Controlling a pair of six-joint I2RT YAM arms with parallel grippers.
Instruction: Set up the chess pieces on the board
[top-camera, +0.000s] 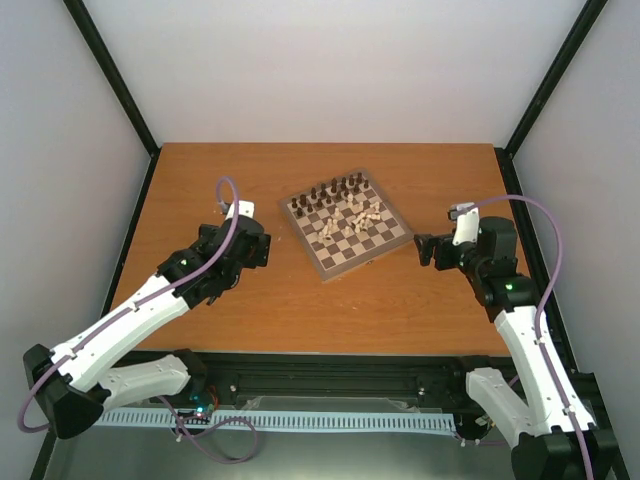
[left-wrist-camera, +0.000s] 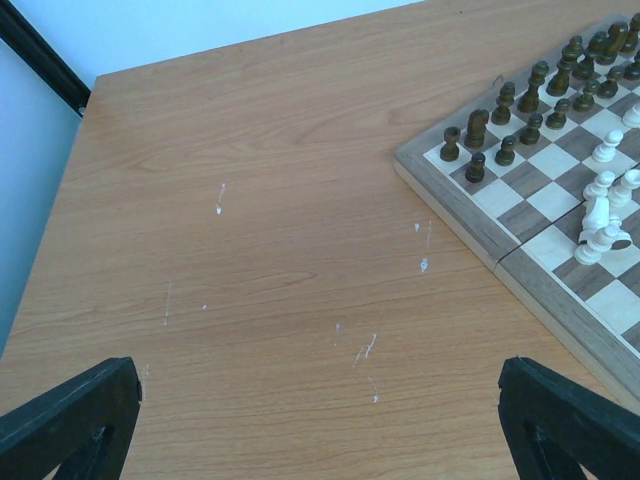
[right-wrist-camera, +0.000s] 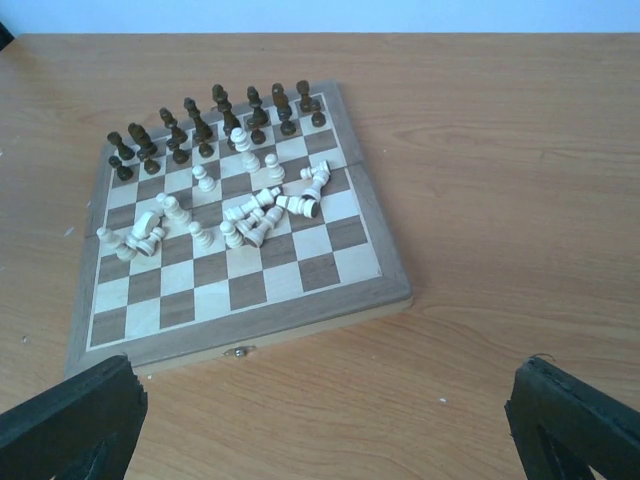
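The board (top-camera: 378, 249) lies turned at an angle at the table's middle back; it also shows in the right wrist view (right-wrist-camera: 300, 301) and the left wrist view (left-wrist-camera: 470, 213). Dark pieces (right-wrist-camera: 212, 117) stand in two rows along its far side. Cream pieces (right-wrist-camera: 255, 214) are heaped in the board's middle, several lying down. My left gripper (top-camera: 266, 248) is open and empty, left of the board. My right gripper (top-camera: 421, 249) is open and empty, right of the board. In both wrist views only the black fingertips (left-wrist-camera: 70, 420) (right-wrist-camera: 575, 425) show, wide apart.
Orange-brown table top (top-camera: 220, 180) with black frame posts at its back corners and white walls around. A small metal clasp (right-wrist-camera: 238, 352) sits on the board's near edge. White scratches (left-wrist-camera: 365, 350) mark the wood left of the board.
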